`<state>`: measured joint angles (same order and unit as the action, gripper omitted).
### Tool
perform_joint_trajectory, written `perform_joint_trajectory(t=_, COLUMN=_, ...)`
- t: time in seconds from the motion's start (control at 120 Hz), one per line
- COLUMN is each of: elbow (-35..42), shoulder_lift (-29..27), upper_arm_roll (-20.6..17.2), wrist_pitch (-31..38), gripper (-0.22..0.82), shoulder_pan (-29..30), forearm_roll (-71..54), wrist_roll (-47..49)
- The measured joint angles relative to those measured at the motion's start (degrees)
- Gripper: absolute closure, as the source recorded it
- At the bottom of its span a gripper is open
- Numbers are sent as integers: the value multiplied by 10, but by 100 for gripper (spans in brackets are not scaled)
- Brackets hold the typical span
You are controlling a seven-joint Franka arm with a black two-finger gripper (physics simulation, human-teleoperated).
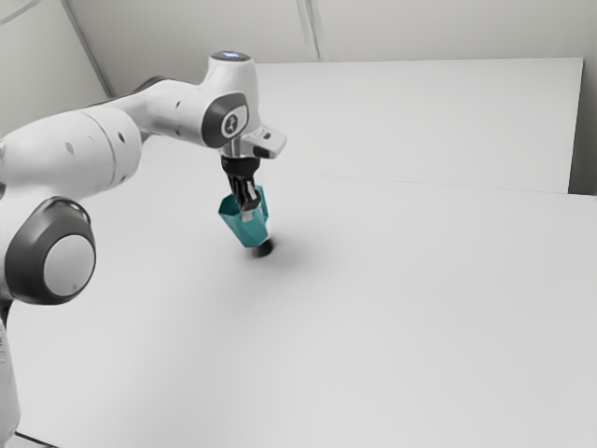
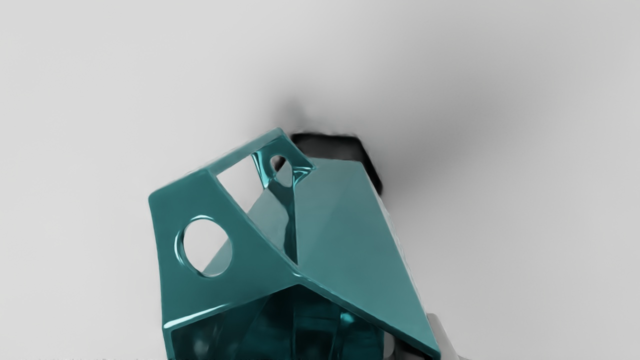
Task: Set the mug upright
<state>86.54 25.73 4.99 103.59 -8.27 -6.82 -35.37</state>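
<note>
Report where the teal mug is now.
In the exterior view, the teal mug is left of centre, tilted, its wall held between the fingers of the gripper.

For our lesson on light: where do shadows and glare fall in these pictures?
Wrist view: bright glints line the rim and handle hole of the mug, and a broad, soft-edged shadow lies on the table; exterior view: faint shade spreads around the mug's foot, darkest right beside it.
</note>
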Motion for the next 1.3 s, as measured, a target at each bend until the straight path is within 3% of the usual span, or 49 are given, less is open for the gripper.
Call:
perform_joint_trajectory(t=0.517, elbow=-3, shoulder_lift=31, upper_arm_roll=-3, wrist_pitch=-51, gripper=78, shoulder_pan=7, forearm_roll=-8, wrist_roll=-6)
perform_joint_trajectory(t=0.708, elbow=0, shoulder_lift=31, upper_arm_roll=-3, wrist_pitch=-52, gripper=38, shoulder_pan=6, forearm_roll=-6, wrist_roll=-2)
perform_joint_trajectory(t=0.833, elbow=0, shoulder_lift=27, upper_arm_roll=-3, wrist_pitch=-53, gripper=21, shoulder_pan=6, forearm_roll=-5, wrist_roll=3)
perform_joint_trajectory(t=1.025, elbow=2, shoulder_lift=-6, upper_arm_roll=-3, wrist_pitch=-53, gripper=9, shoulder_pan=8, forearm_roll=-5, wrist_roll=11)
perform_joint_trajectory(t=1.3, elbow=10, shoulder_lift=-113, upper_arm_roll=2, wrist_pitch=-53, gripper=2, shoulder_pan=5, forearm_roll=11, wrist_roll=52)
